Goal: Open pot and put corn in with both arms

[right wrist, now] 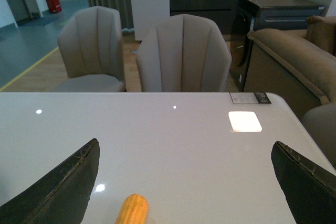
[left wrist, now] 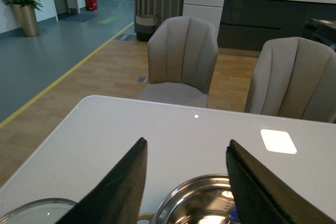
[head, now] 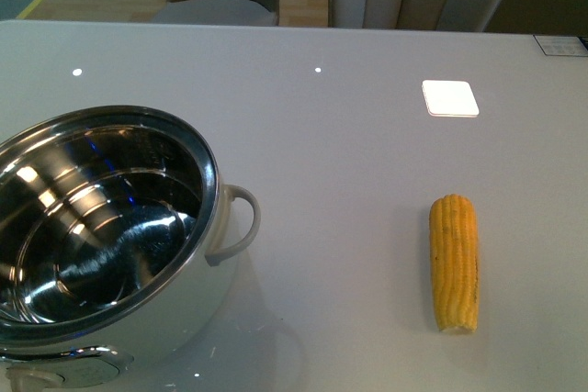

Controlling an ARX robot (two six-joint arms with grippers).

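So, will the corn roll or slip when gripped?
Probably stiff: the corn keeps a straight shape. Being round and lying free on the glossy table, it may roll sideways if nudged. Its ridged kernels should give some grip.

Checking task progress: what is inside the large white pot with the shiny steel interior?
Only bare mirror-shiny steel with reflections shows inside the large white pot; the yellow corn cob lies outside it. The pot's left part is cut off.
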